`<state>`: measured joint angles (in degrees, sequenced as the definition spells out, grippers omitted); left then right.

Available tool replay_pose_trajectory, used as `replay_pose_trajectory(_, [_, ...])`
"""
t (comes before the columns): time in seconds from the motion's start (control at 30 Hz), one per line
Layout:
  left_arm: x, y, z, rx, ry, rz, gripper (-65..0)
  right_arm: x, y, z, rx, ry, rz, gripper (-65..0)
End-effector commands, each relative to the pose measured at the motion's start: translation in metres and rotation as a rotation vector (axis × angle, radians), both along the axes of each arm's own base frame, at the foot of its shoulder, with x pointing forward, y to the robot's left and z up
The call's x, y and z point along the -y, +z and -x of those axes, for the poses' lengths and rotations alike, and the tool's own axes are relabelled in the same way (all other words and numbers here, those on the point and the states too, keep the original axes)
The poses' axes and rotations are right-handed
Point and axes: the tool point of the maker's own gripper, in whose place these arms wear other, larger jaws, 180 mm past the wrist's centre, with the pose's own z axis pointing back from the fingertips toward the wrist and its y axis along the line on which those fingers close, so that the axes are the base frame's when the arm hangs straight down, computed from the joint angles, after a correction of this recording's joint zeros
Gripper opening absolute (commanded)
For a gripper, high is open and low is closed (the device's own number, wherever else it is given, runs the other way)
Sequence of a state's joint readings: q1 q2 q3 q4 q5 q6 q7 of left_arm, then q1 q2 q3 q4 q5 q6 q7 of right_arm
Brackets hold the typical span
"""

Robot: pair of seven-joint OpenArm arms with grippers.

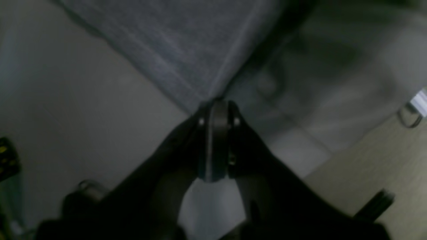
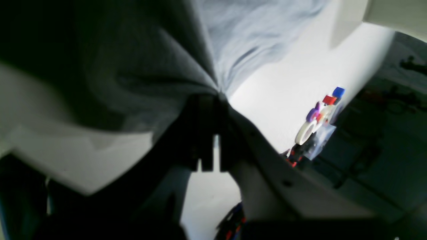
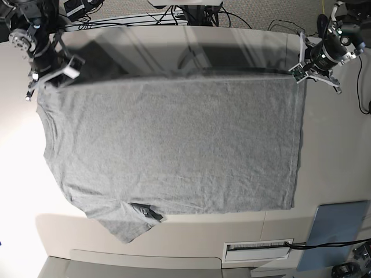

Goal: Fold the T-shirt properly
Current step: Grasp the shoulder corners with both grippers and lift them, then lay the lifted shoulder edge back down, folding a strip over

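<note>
The grey T-shirt (image 3: 174, 145) lies plain side up across the table, neck to the left, hem to the right, one sleeve at the front left (image 3: 124, 226). Its far edge is lifted and pulled taut between both grippers. My left gripper (image 3: 298, 72) is shut on the far hem corner; the left wrist view shows its jaws closed on the fabric (image 1: 217, 103). My right gripper (image 3: 40, 78) is shut on the far shoulder corner; in the right wrist view the cloth (image 2: 133, 83) bunches into its closed jaws (image 2: 215, 93). No lettering shows.
A blue-grey panel (image 3: 336, 223) and a white slotted plate (image 3: 258, 249) sit at the table's front right. Cables (image 3: 191, 11) run behind the far edge. A tape roll and small coloured pieces (image 2: 317, 116) lie at the table edge in the right wrist view.
</note>
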<state>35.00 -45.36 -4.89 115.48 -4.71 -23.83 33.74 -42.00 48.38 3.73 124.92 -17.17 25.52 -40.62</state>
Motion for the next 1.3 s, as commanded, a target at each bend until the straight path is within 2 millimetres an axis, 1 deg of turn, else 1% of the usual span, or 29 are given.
replay_pose_trajectory(0.0, [-0.004,0.005,-0.010,0.045,0.008,-0.005,-65.0,0.004,0.009,-0.012,0.050,-0.002,0.010,-65.0])
replay_pose_trajectory(0.13, [0.000,-0.005,-0.030,0.093,0.077,0.071,-65.0,0.003,0.004,-0.031,0.105,-0.052,-0.052,-65.0])
replay_pose_trajectory(0.3, [0.000,-0.001,-0.068,0.166,0.143,0.115,-65.0,-0.007,-0.005,-0.057,0.143,-0.051,-0.115,-65.0])
replay_pose_trajectory(0.4, [-0.003,0.001,-0.084,0.187,0.158,0.123,-65.0,-0.013,-0.004,-0.075,0.168,-0.027,-0.101,-65.0])
replay_pose_trajectory(0.53, [-0.005,0.001,-0.094,0.189,0.144,0.132,-65.0,-0.021,0.003,-0.098,0.213,0.007,-0.082,-65.0])
replay_pose_trajectory(0.63, [-0.011,-0.003,-0.098,0.189,0.160,0.135,-65.0,-0.023,-0.002,-0.109,0.208,0.013,-0.079,-65.0])
replay_pose_trajectory(0.73, [-0.015,-0.006,-0.101,0.189,0.170,0.138,-65.0,-0.020,-0.012,-0.115,0.185,0.008,-0.068,-65.0])
replay_pose_trajectory(0.8, [-0.017,-0.005,-0.105,0.194,0.175,0.137,-65.0,-0.019,-0.014,-0.120,0.187,0.005,-0.068,-65.0])
replay_pose_trajectory(0.97, [-0.016,0.002,-0.117,0.221,0.173,0.143,-65.0,-0.022,-0.005,-0.134,0.233,-0.003,-0.078,-65.0])
replay_pose_trajectory(1.13, [-0.015,0.003,-0.118,0.221,0.177,0.153,-65.0,-0.023,-0.005,-0.135,0.237,-0.006,-0.084,-65.0])
replay_pose_trajectory(1.17, [-0.014,0.004,-0.118,0.221,0.179,0.160,-59.9,-0.023,-0.004,-0.136,0.239,-0.007,-0.084,-65.0])
replay_pose_trajectory(1.2, [-0.014,0.004,-0.118,0.221,0.180,0.163,-51.5,-0.022,-0.004,-0.136,0.239,-0.009,-0.082,-65.0])
replay_pose_trajectory(1.23, [-0.013,0.004,-0.118,0.220,0.181,0.166,-43.5,-0.021,-0.004,-0.136,0.239,-0.015,-0.078,-62.7])
replay_pose_trajectory(1.27, [-0.013,0.004,-0.118,0.220,0.181,0.166,-36.4,-0.021,-0.004,-0.135,0.238,-0.017,-0.076,-57.2])
